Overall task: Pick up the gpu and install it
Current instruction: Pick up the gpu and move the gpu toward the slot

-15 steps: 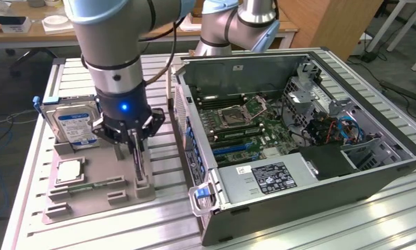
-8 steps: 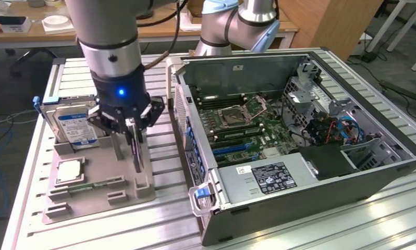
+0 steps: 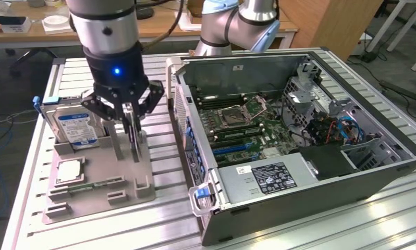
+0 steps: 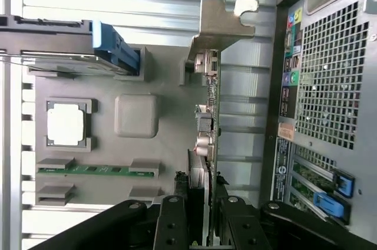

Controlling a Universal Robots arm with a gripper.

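The gpu (image 3: 135, 141) is a thin dark card standing on edge over the grey parts fixture (image 3: 124, 194), just beside the open computer case (image 3: 395, 166). My gripper (image 3: 131, 124) holds it from above, its fingers (image 3: 151, 99) closed on either side of the card. In the wrist view the gpu (image 4: 208, 114) appears edge-on with its silver end bracket (image 4: 219, 23) at the far end. There my gripper (image 4: 203, 206) is shut on the card's near end, with black fingers (image 4: 171, 220) pressed on both faces. Whether the card's lower edge still rests in the fixture I cannot tell.
A hard drive (image 3: 72, 126) with a blue-white label stands in the fixture, with a square CPU (image 3: 69, 171) and a green memory stick (image 4: 94, 170) nearby. The case's motherboard (image 3: 246, 127) lies exposed. The case's rear panel (image 4: 330, 85) is close beside the card. A second arm (image 3: 229, 26) stands behind.
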